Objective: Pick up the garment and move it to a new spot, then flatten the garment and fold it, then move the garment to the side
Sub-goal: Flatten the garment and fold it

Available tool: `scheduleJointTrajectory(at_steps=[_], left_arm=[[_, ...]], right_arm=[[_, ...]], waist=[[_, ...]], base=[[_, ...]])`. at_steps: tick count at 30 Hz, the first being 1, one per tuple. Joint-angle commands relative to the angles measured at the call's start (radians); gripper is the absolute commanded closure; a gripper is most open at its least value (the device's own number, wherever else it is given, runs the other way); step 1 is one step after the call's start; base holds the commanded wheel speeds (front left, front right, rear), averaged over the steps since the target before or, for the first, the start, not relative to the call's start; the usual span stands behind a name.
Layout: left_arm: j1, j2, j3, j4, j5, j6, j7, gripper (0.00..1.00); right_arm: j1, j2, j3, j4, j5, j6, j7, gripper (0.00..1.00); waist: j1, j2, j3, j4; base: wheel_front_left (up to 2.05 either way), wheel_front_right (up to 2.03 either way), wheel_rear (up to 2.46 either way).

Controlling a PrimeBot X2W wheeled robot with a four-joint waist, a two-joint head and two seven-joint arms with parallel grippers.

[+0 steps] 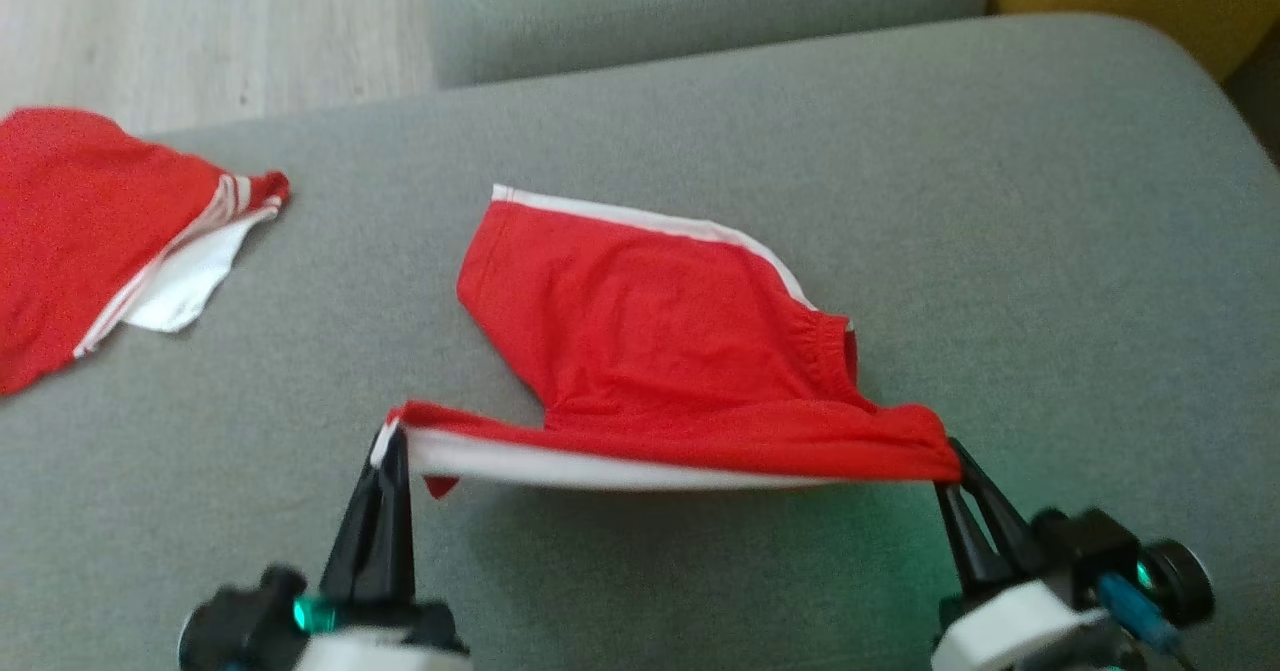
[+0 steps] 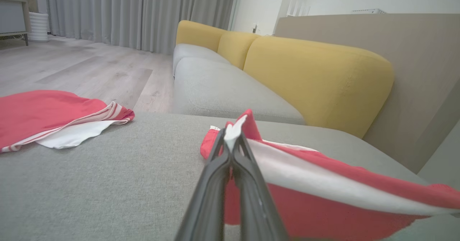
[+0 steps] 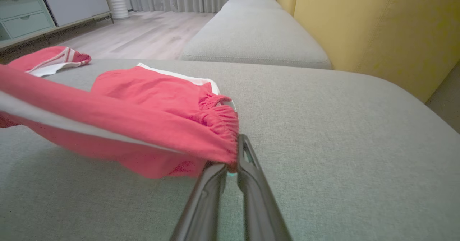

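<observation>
The red garment (image 1: 680, 351) with white trim lies on the grey sofa cushion (image 1: 1050, 201). Its far part is flat on the fabric and its near edge is lifted and stretched between the two arms. The left gripper (image 1: 388, 446) has its fingers (image 2: 212, 183) clenched on the white-edged corner. The right gripper (image 1: 955, 456) has its fingers (image 3: 253, 183) pinched on the gathered, elastic-looking corner.

The cloth looks light, thin and limp — it droops below the held edge and will likely bunch wherever it is unsupported. Corners and hems, kept taut, seem the sensible places to hold. The gathered end may pucker when flattened.

The underside of the raised edge is hidden, and I cannot tell how many layers each grip has caught. A second red garment (image 1: 70, 231) lies well apart to the left — cut off at the edge of the head view.
</observation>
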Motion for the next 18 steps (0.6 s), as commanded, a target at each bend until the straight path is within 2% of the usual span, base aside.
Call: scheduleJointTrajectory(at_steps=[1, 9, 18], left_arm=[[-0.099, 0.006, 0.033, 0.007, -0.007, -0.010, -0.007, 1.00], [-0.419, 0.036, 0.031, 0.274, 0.002, -0.072, 0.032, 1.00], [-0.733, 0.028, 0.008, 0.525, 0.025, -0.105, 0.047, 1.00]], right_arm=[[-0.077, -0.006, 0.026, -0.003, 0.011, 0.008, -0.006, 1.00], [-0.300, -0.005, 0.046, 0.181, 0.031, 0.008, -0.017, 1.00], [-0.494, -0.005, 0.065, 0.306, 0.069, 0.008, -0.038, 1.00]], waist=[[0.0000, -0.0001, 0.031, -0.001], [0.0000, -0.0001, 0.149, -0.004], [0.0000, -0.0001, 0.273, -0.029]], base=[[0.00, 0.00, 0.00], [0.00, 0.00, 0.00], [0.00, 0.00, 0.00]])
